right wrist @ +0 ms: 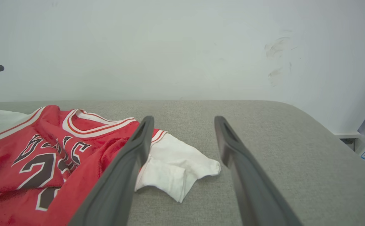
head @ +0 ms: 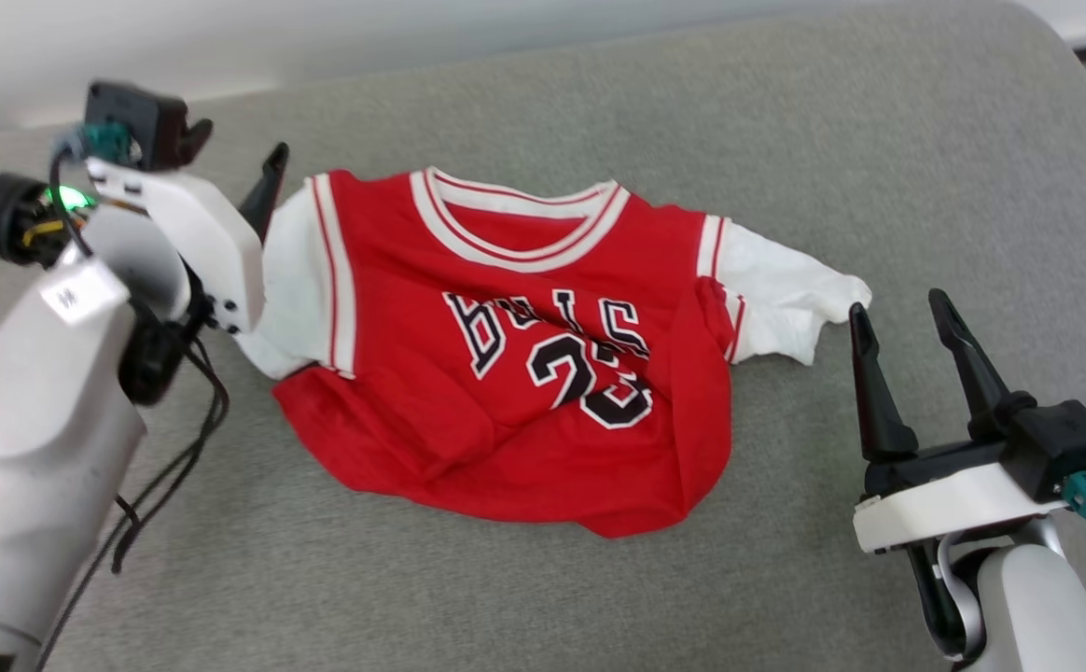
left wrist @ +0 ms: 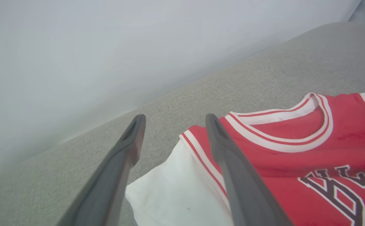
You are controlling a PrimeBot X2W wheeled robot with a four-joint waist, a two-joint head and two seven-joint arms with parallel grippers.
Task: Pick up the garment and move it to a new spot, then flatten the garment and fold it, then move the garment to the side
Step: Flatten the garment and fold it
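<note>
Left jaws and right jaws both stand released, empty: left at ten o'clock of the garment (head: 506, 411), right at three o'clock.

left tool (left wrist: 174, 119): two dark fingers spread, nothing gripped | jersey (left wrist: 295, 163): red, striped red-and-white collar and armhole trim, black white-edged lettering partly in view, lying on grey bench (left wrist: 201, 91) | white sleeve (left wrist: 170, 191): at jersey's left, beneath the fingers | wall (left wrist: 107, 47): pale, beyond bench's far edge
</note>
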